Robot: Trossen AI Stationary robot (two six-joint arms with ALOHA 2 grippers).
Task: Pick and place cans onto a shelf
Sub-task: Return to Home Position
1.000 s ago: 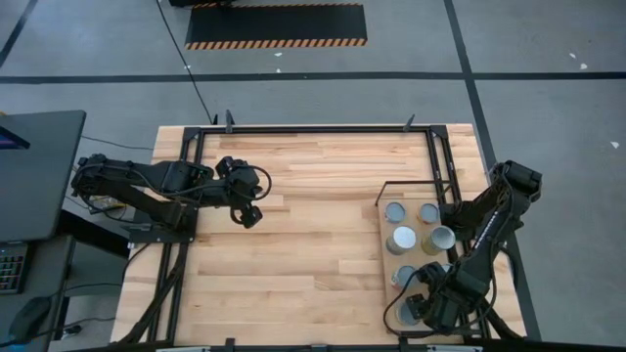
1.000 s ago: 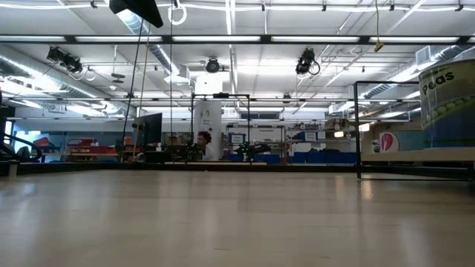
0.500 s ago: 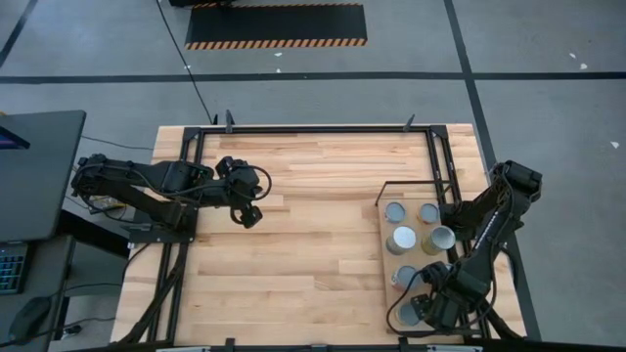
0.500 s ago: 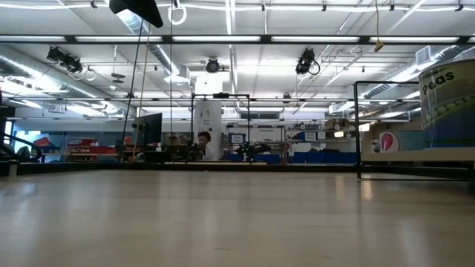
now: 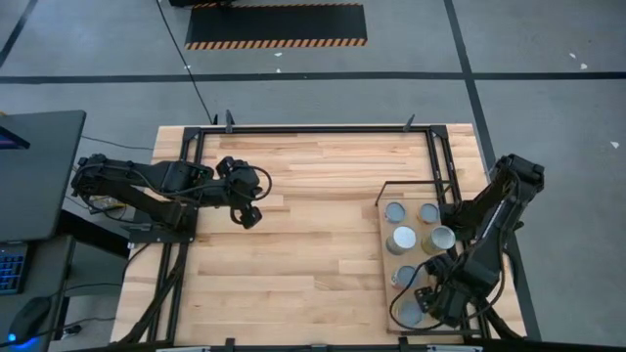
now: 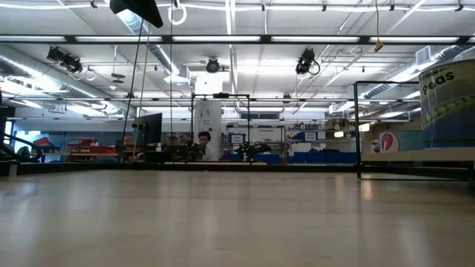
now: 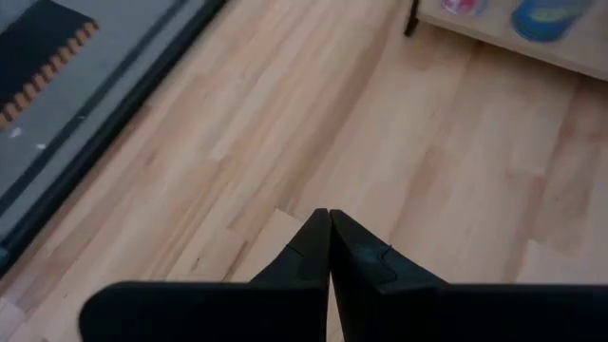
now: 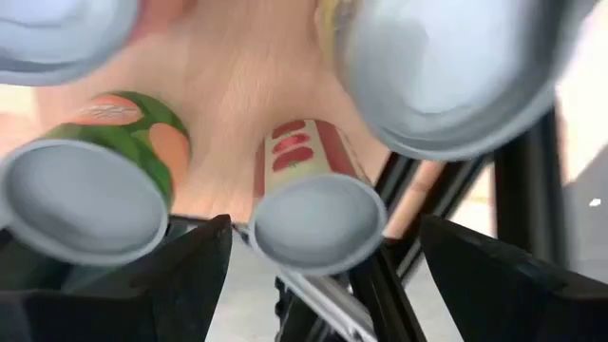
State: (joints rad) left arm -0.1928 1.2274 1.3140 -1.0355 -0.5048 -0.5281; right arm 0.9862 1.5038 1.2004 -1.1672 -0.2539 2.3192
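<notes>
Up front, at the table's near edge, the right gripper [image 8: 325, 224] hangs over the near end of the shelf [image 5: 386, 258], its fingers [image 8: 185, 275] spread wide. From its wrist camera we see a can with a red-printed label [image 8: 316, 195] in line with the gap between those fingers, touching neither as far as we can tell. A green-and-orange can [image 8: 90, 190] stands just beside it, and two more silver tops crowd in, blurred. From above, the cans [image 5: 402, 239] all stand upright on the pale board at the right side of the table [image 5: 313, 264]. Two of them are partly hidden under the right arm [image 5: 484, 230]. Farther along, four more stand close together in two pairs at the shelf's far end. At table height, a can marked "Peas" [image 6: 447, 104] shows in front of the shelf's black frame [image 6: 357, 130]. Across the planks, well apart from the shelf, the left gripper [image 7: 329, 218] hovers over the table's far-left part, its fingers pressed tightly together. Beyond the table lie the grey floor [image 5: 548, 78] with dark tape lines and a black mat [image 5: 276, 23] edged in orange hazard stripes.
</notes>
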